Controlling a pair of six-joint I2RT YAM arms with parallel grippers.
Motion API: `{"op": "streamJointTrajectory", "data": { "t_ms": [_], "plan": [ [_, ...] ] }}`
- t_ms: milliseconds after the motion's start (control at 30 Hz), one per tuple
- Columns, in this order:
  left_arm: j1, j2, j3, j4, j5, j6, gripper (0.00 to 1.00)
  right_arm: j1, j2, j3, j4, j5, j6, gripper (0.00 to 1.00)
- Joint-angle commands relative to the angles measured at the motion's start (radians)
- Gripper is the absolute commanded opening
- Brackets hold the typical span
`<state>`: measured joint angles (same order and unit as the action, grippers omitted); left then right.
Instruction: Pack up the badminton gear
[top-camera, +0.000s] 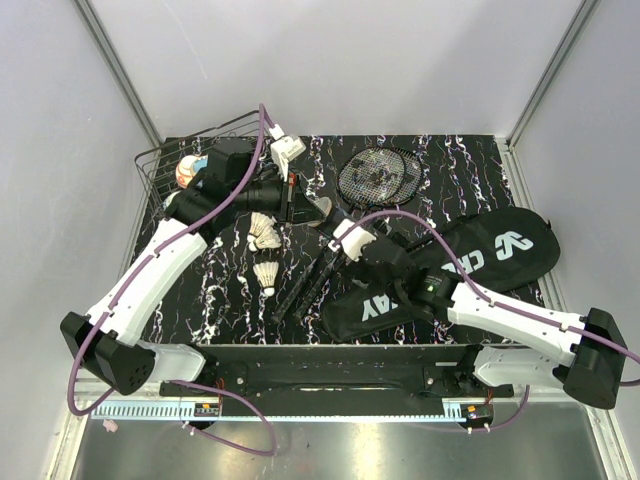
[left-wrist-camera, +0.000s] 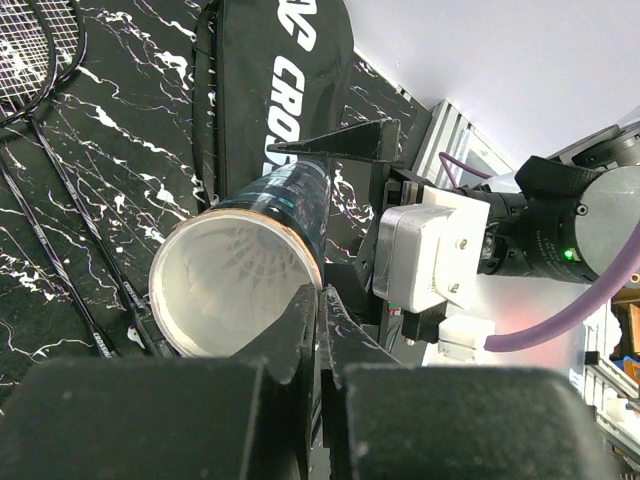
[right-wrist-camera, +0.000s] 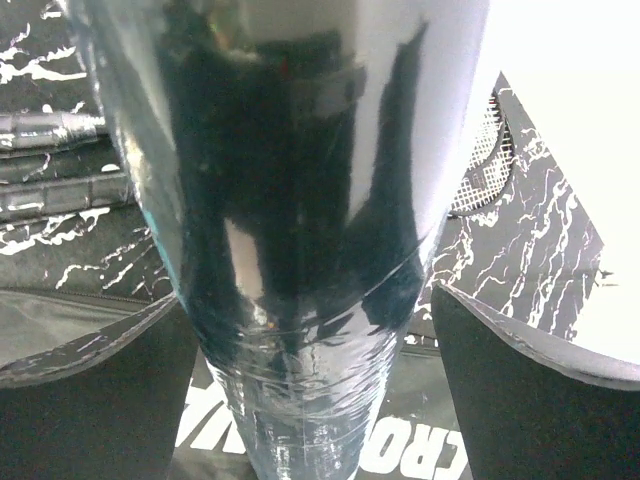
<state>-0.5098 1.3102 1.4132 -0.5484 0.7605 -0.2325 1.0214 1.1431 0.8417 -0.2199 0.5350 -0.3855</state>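
Observation:
The long dark tube (top-camera: 318, 210) is held off the table between my two grippers. Its open mouth (left-wrist-camera: 235, 285) faces the left wrist camera, and one white shuttlecock (left-wrist-camera: 240, 262) sits inside. My left gripper (left-wrist-camera: 322, 295) is shut with the tube's wall between its jaws, its tips at the tube's rim. My right gripper (right-wrist-camera: 315, 300) is open around the tube (right-wrist-camera: 300, 250), with a gap at its right finger (right-wrist-camera: 530, 390). Three shuttlecocks (top-camera: 265, 232) (top-camera: 266, 275) lie on the table. The two rackets (top-camera: 380, 175) lie side by side, heads overlapping, with the CROSSWAY bag (top-camera: 480, 255) to their right.
A black wire basket (top-camera: 160, 165) with a patterned bowl (top-camera: 187, 170) stands at the back left, under my left arm. The bag fills the right half of the dark marbled table (top-camera: 460, 160). The racket handles (top-camera: 305, 285) run toward the front.

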Motion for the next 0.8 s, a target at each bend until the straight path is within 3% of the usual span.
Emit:
{"op": "streamJointTrajectory", "data": {
  "t_ms": [0,200,367,533,600,767],
  "plan": [
    [-0.006,-0.034,0.004,0.051,0.029,-0.002,0.0,0.009,0.004,0.077,0.07,0.026,0.045,1.0],
    [-0.007,-0.037,0.0,0.067,0.059,-0.013,0.0,0.009,0.072,0.172,0.106,0.002,-0.026,0.99],
    [-0.007,-0.048,-0.005,0.087,0.071,-0.022,0.0,0.011,0.106,0.197,0.135,0.006,-0.072,0.84],
    [0.014,-0.112,-0.035,0.149,0.045,-0.062,0.0,0.011,0.034,0.025,0.284,0.068,-0.096,0.66],
    [0.045,-0.155,-0.062,0.238,0.072,-0.118,0.0,0.011,-0.006,-0.093,0.386,0.066,-0.127,0.52],
    [0.105,-0.216,-0.125,0.364,0.086,-0.169,0.0,0.009,-0.08,-0.245,0.539,0.102,-0.188,0.43]
  ]
}}
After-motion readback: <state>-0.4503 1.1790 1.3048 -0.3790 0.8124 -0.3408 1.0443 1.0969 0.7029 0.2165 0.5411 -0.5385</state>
